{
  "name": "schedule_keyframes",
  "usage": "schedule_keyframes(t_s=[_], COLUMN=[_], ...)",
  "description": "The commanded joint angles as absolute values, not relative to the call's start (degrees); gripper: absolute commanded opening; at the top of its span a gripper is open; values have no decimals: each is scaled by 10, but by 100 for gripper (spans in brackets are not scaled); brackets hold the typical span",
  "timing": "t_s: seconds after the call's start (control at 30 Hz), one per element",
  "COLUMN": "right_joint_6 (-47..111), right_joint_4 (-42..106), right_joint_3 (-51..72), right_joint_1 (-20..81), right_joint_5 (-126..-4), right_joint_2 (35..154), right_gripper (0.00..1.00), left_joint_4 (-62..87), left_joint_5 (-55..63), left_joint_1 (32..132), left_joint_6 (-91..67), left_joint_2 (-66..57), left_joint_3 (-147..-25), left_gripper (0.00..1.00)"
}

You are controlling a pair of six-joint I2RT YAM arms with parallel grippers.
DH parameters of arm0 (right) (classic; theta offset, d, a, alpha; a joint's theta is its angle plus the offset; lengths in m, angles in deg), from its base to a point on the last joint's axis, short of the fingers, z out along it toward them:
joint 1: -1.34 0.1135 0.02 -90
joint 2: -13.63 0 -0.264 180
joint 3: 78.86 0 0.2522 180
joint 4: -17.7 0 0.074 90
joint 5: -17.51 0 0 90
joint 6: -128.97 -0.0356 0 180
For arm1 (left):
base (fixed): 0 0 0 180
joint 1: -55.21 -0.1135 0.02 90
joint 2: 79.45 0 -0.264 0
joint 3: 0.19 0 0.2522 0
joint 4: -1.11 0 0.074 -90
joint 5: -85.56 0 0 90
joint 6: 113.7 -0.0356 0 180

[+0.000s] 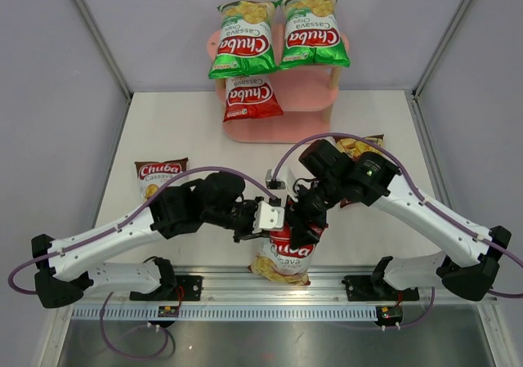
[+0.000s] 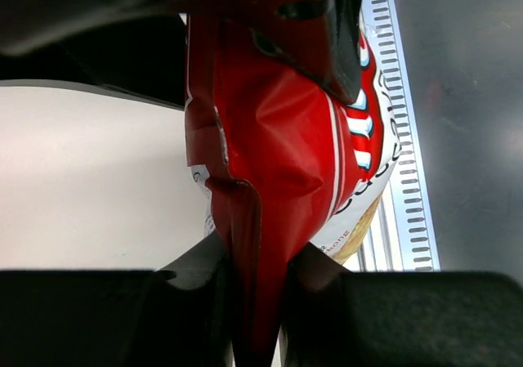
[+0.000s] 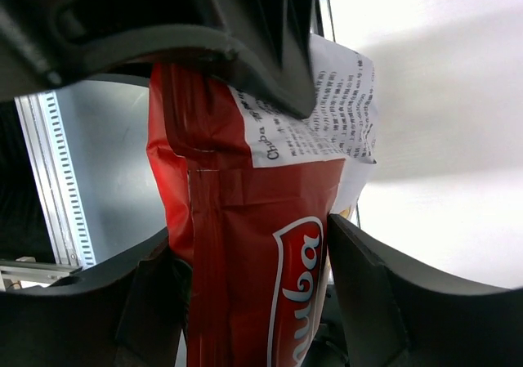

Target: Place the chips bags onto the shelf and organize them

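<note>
Left gripper (image 2: 257, 273) was clamped tight on a thin crimped fold of the glossy red chips bag (image 2: 278, 154). The right gripper (image 3: 249, 252) squeezed the same bag from the opposite side, jaws partway apart around its bulk. Well beyond both, the pink three-tier shelf (image 1: 298, 93) carried a shiny green bag (image 1: 241, 40) beside a second green bag (image 1: 310, 30) up top, with another red bag (image 1: 249, 99) a tier below. A dark brown bag (image 1: 158, 175) lay flat out past the left gripper.

Green bags (image 1: 243, 44) atop pink shelf (image 1: 312, 97); red bag (image 1: 249, 99) below; other red (image 1: 283, 257), brown bags (image 1: 159, 175) off-shelf
</note>
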State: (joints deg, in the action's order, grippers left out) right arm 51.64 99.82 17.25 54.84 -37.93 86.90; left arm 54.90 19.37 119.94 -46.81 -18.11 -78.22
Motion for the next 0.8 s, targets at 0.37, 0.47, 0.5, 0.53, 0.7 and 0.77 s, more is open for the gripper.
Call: schedule_keyframes(t_s=[0.37, 0.47, 0.5, 0.53, 0.7, 0.77], right_joint_6=[522, 523, 523, 521, 512, 507], right_joint_4=[940, 933, 929, 925, 920, 918], right_joint_3=[164, 159, 159, 158, 158, 157], right_joint_1=[557, 558, 558, 557, 557, 557], right_joint_5=[-388, -403, -407, -413, -444, -459], right_joint_2=[836, 834, 832, 829, 830, 831], right_gripper=[15, 0, 0, 0, 0, 0], left_joint_4=[416, 407, 406, 405, 407, 419], left_joint_5=[10, 0, 0, -3, -42, -42], left_joint_1=[1155, 1142, 1141, 1140, 1138, 1137], left_joint_6=[-404, -392, -391, -390, -360, -351], left_joint_2=[-218, -226, -231, -234, -242, -246], left_joint_3=[-771, -764, -762, -760, -758, -760], left_gripper=[45, 50, 50, 57, 84, 99])
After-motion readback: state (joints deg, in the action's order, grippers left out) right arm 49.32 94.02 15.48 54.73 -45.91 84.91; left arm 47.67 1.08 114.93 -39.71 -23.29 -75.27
